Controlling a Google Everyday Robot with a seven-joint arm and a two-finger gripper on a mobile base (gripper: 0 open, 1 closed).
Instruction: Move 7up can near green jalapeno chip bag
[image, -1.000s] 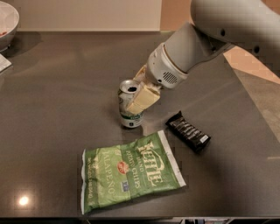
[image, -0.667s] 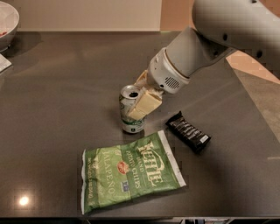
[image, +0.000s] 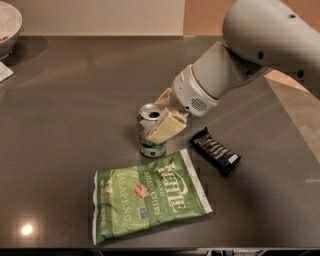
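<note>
Hand (image: 156, 122) is seen at worktop (image: 75, 100) centre, reached in from the upper right on the grey arm (image: 250, 55). It is opening at the 7up can (image: 146, 131): one cream finger (image: 167, 127) is laid across the can's right front, the other is seen at the rear by the rim. Can is upright, opened top visible, base at worktop level; whether it is resting or just lifted cannot be told. Green jalapeno chip bag (image: 150, 197) is laid flat just in front of the can, its upper edge near the can's base, not clearly touching. Black wrapped snack bar (image: 215, 151) is lying to the right of the can, apart from can and bag. White bowl (image: 7, 22) is cut off at the far left corner.
</note>
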